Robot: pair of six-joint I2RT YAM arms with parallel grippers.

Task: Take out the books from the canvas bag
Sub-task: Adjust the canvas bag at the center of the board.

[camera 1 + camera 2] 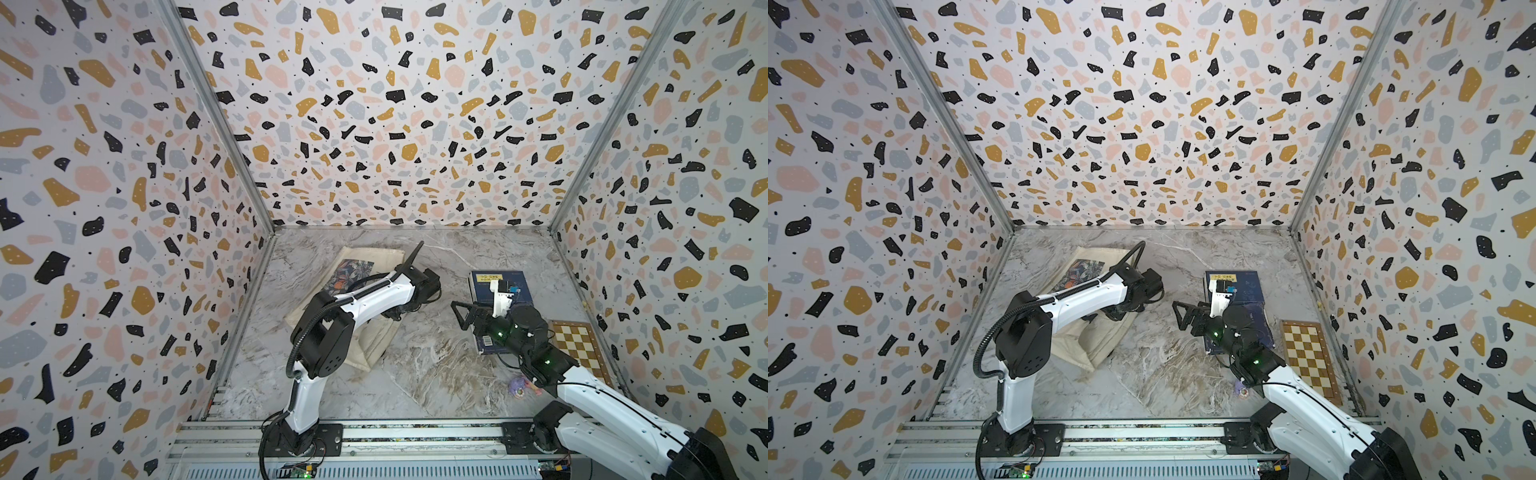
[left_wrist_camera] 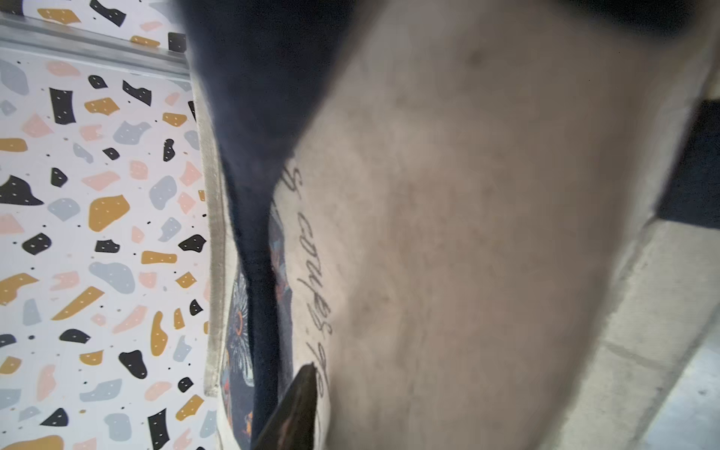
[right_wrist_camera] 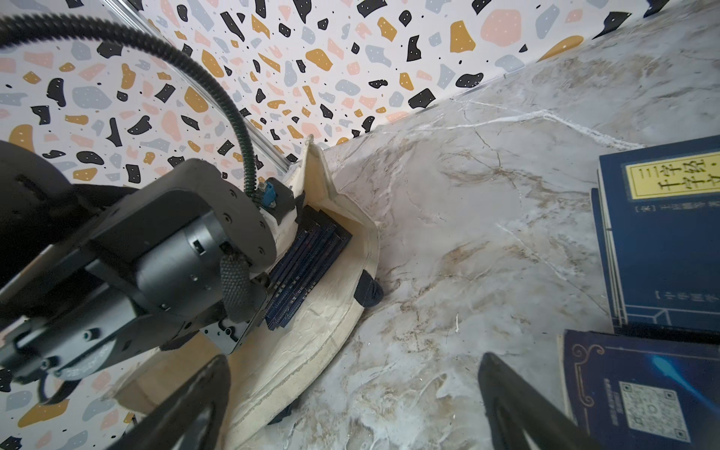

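Note:
The cream canvas bag (image 1: 374, 257) lies on its side at the left of the marble table, its mouth facing the middle. My left gripper (image 1: 405, 309) is at that mouth, shut on the bag's upper canvas layer (image 2: 467, 233) and holding it up; only one finger (image 2: 296, 409) shows. A dark cable hose sticks up behind the wrist. Several navy books (image 3: 307, 269) lie stacked inside the opened bag (image 3: 335, 331). More navy books (image 1: 505, 286) lie on the table at right (image 3: 662, 241). My right gripper (image 3: 354, 358) hangs open over bare marble between bag and books (image 1: 1241, 286), holding nothing.
A brown-and-cream checkered board (image 1: 579, 347) lies by the right wall, also in a top view (image 1: 1308, 357). A small purple toy (image 1: 519, 386) sits near the right arm's base. Patterned walls close in three sides; a metal rail (image 1: 374, 432) runs along the front.

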